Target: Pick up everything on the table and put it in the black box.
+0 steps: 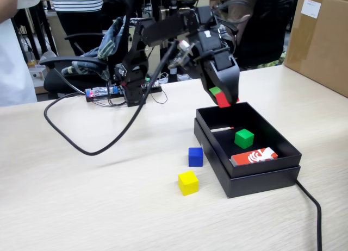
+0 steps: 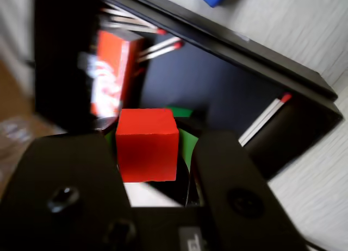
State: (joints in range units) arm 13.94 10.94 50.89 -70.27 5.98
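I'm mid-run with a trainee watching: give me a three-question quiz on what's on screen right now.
1. True or false: the tool holds the red cube above the black box.
2. Which cube already lies in the box? A) blue B) green C) yellow
3. Fill in: the cubes on the table are blue and ____.

Key:
1. True; the wrist view shows the cube between the jaws.
2. B, the green cube, next to the red-and-white card.
3. Yellow; the yellow cube sits near the blue cube, outside the box.

Red cube (image 2: 147, 145) hangs over the matte black cardboard box (image 1: 283, 148); green cube (image 1: 244, 138) inside; blue cube (image 1: 196, 156) and yellow cube (image 1: 188, 182) left on the table (image 1: 81, 202).
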